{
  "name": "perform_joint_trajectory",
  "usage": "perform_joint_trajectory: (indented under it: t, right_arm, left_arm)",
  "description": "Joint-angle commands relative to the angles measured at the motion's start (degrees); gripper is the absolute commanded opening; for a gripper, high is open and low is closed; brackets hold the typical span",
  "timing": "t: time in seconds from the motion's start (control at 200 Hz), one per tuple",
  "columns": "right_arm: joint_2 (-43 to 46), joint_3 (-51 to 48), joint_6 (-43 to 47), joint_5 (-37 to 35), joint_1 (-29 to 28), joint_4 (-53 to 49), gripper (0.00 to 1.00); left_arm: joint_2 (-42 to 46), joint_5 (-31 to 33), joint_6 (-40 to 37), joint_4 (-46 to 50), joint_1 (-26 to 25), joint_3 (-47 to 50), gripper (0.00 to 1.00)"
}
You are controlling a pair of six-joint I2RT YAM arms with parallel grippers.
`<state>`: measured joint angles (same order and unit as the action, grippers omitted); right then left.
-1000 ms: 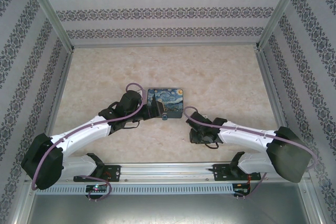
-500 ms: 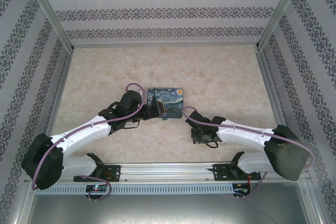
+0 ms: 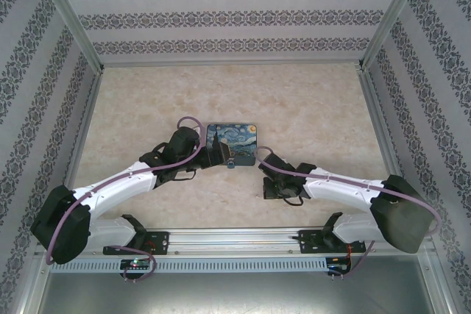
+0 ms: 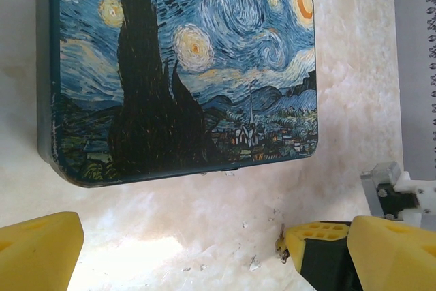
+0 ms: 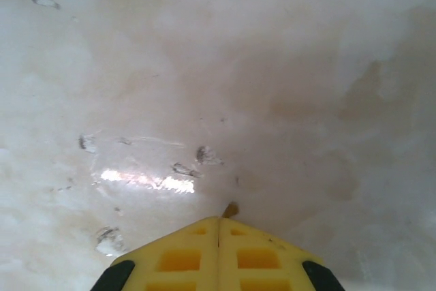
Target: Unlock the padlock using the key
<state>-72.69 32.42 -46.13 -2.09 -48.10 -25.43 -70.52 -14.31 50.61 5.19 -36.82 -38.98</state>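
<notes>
Right gripper (image 5: 219, 223) low over the table (image 3: 309, 101), yellow fingers pressed flat together with no gap between them. A brass nub pokes out past the tips, which I take for the key (image 5: 230, 209), pinched along most of its length.

Judgement: a thin, stiff, light sliver of slick metal, apt to swivel or slip between the pads. Better held by the broad bow end, so the blade stands free to enter the lock. How much blade is free here I cannot tell. Only a dull brassy point shows, tiny against the fingers.

Left gripper (image 4: 214, 253) spread wide, holding nothing, just short of the painted case (image 4: 204, 66).

The padlock (image 3: 230, 165) — a bluish-grey speck — hangs on the clasp at the middle of the case's near side, between the two grippers. Small and hard, likely to swing when pushed — its body will want steadying.
</notes>
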Motion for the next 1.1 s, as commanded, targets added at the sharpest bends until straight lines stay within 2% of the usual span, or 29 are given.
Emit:
perform_joint_trajectory:
  t: [0.0,0.205,0.215,0.26,0.285,0.36,0.465,0.764,1.094]
  right_arm:
    - [5.09,1.32,-1.56,0.73,1.04,0.21,0.0]
    - [8.54,1.76,-0.5,1.33,2.65,-0.93,0.0]
    - [8.51,1.81,-0.29,1.42,2.66,-1.04,0.03]
    - [8.06,1.94,0.58,1.74,2.66,-1.83,0.26]
    - [7.87,1.86,0.81,1.86,2.57,-2.16,0.33]
    - [7.16,1.35,1.59,1.96,2.3,-2.69,0.42]
    - [5.89,0.55,2.06,1.2,1.6,-2.97,0.47]
    - [-1.22,1.67,4.11,-0.01,-1.17,-2.65,0.49]
    - [-5.97,2.62,3.51,-0.84,-5.6,-3.23,0.46]
  left_arm:
    - [0.43,0.42,0.05,-0.15,-0.89,-0.09,1.0]
    - [0.57,0.22,0.9,-0.84,-0.89,0.13,1.0]
    - [0.56,0.24,0.96,-0.85,-0.89,0.09,1.0]
    - [0.56,0.24,0.98,-0.8,-0.89,0.18,1.0]
    - [0.56,0.24,1.06,-0.8,-0.89,0.18,1.0]
    - [0.57,0.42,1.19,-0.78,-0.89,0.27,1.0]
    - [0.55,0.48,1.25,-0.98,-0.89,0.44,1.0]
    - [0.25,0.38,1.25,-0.98,-0.89,0.53,1.0]
    - [0.56,0.7,1.16,-1.16,-0.89,0.86,1.0]
